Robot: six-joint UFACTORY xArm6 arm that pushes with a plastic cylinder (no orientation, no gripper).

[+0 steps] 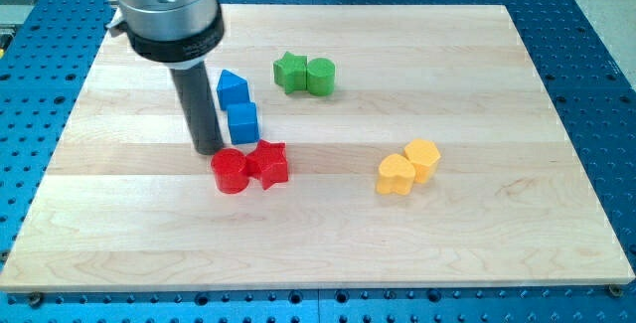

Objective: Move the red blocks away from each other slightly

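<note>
A red cylinder [230, 170] and a red star block [269, 162] sit touching side by side on the wooden board [328, 234], left of the middle. My tip [208, 151] rests on the board just above and left of the red cylinder, very close to its upper left edge. The rod rises from it toward the view's top left.
A blue pentagon-like block [233, 88] and a blue cube [243, 122] stand just right of the rod, above the red pair. A green star [290, 72] and green cylinder [321, 77] sit near the top. Two yellow blocks [408, 167] lie at the right.
</note>
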